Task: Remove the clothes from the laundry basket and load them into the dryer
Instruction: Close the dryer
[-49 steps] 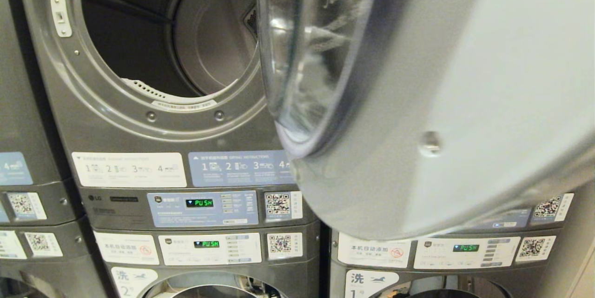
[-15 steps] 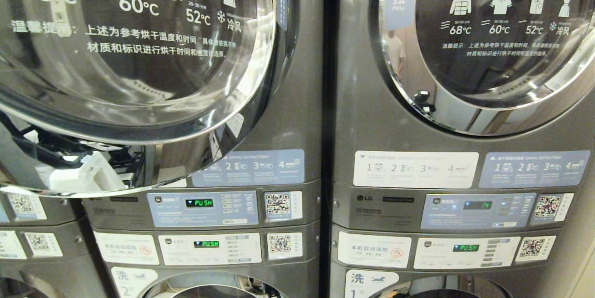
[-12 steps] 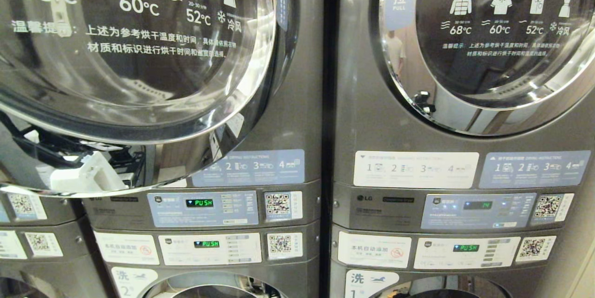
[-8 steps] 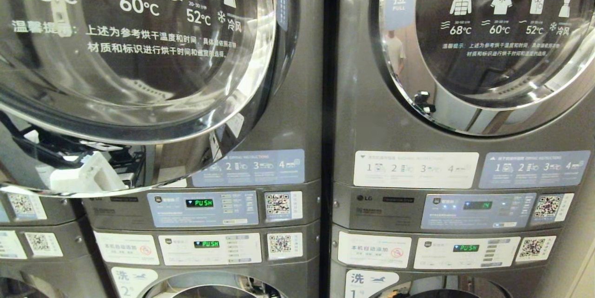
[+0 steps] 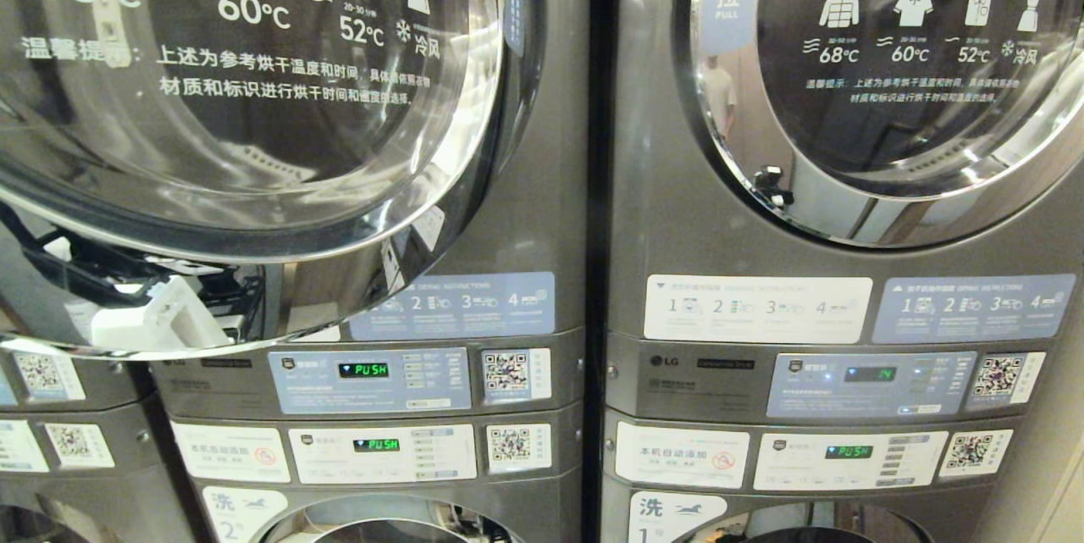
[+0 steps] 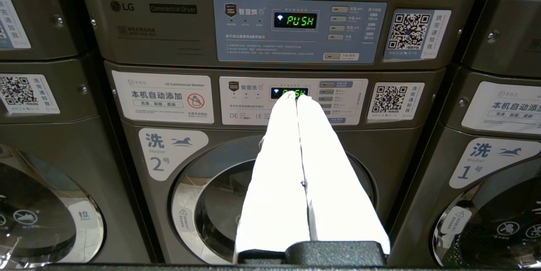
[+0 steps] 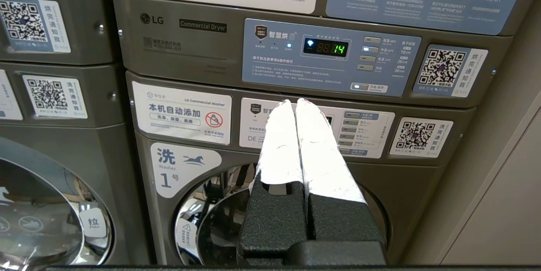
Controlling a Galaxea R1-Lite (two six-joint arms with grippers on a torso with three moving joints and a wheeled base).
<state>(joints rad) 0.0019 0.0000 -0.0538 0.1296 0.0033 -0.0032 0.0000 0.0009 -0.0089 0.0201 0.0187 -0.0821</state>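
I stand in a coin laundry: grey dryers [image 5: 525, 187] stacked on washers [image 6: 270, 169] in a row, each numbered, with payment codes [image 5: 506, 372], step-by-step instruction stickers [image 5: 758, 308] and green "PUSH" displays [image 5: 364, 369] on the control panels [image 6: 296, 30].

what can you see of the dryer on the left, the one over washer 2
The dryer is a dark grey metal LG machine stacked above the number 2 washer. Its round glass door, chrome-rimmed and printed with white garment icons and temperatures, sits over the opening and fills the head view's upper left. Below are a blue instruction sticker, a control panel whose green display reads PUSH, and a QR label. Nothing touches it.
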